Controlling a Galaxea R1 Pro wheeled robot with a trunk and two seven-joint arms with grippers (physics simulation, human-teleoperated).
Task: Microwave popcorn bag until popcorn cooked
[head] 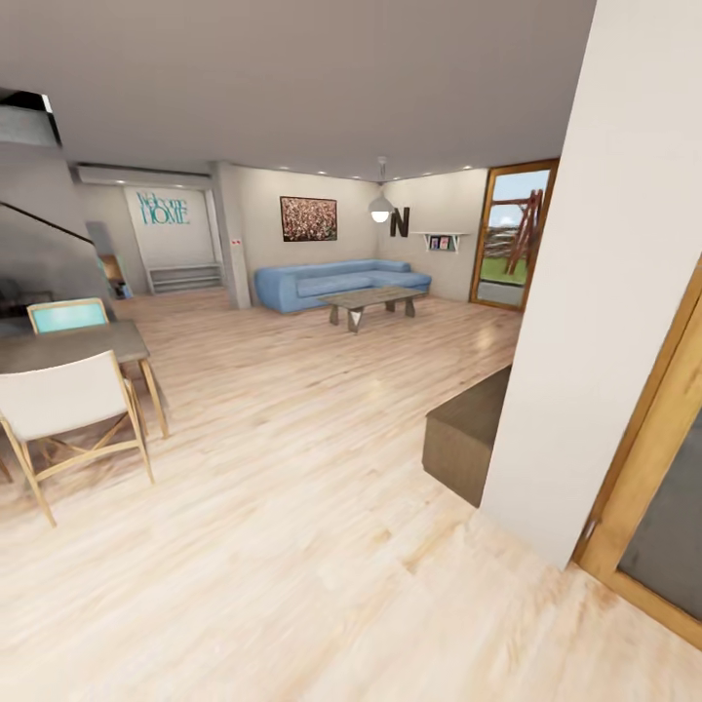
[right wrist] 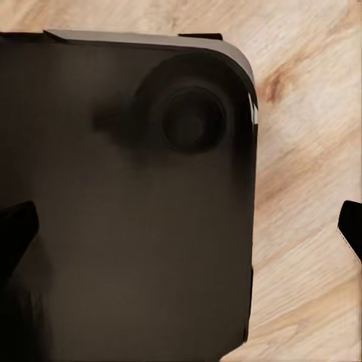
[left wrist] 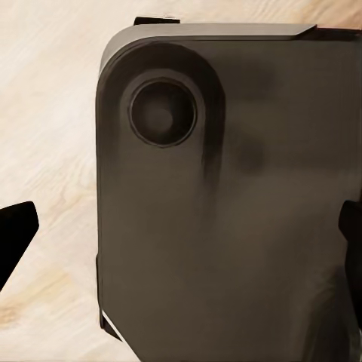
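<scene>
A table [head: 78, 343] with two chairs [head: 68, 400] stands left, a blue sofa [head: 336, 281] far across the wooden floor [head: 292, 507], a white wall [head: 595, 292] right. The popcorn bag isn't visible. Left end effector [left wrist: 181, 234] and right end effector [right wrist: 181, 230] are spread wide, empty, over the robot's dark base [left wrist: 226, 211].

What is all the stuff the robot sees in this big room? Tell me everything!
sofa: one, blue, by the far wall
coffee table: one, grey-brown, in front of the sofa
painting: one, reddish, on the wall above the sofa
lamp: one, white, hanging from the ceiling
letter N: one, dark, on the far wall
sign: one, teal letters, on the far left wall
dining table: one, grey top, at the left
chairs: two, one white, one teal, at the dining table
bench: one, brown, beside the white wall
floor: pale wood
base: the robot's own, dark, over the floor
left pincer: black fingertips wide apart
right pincer: black fingertips wide apart
</scene>
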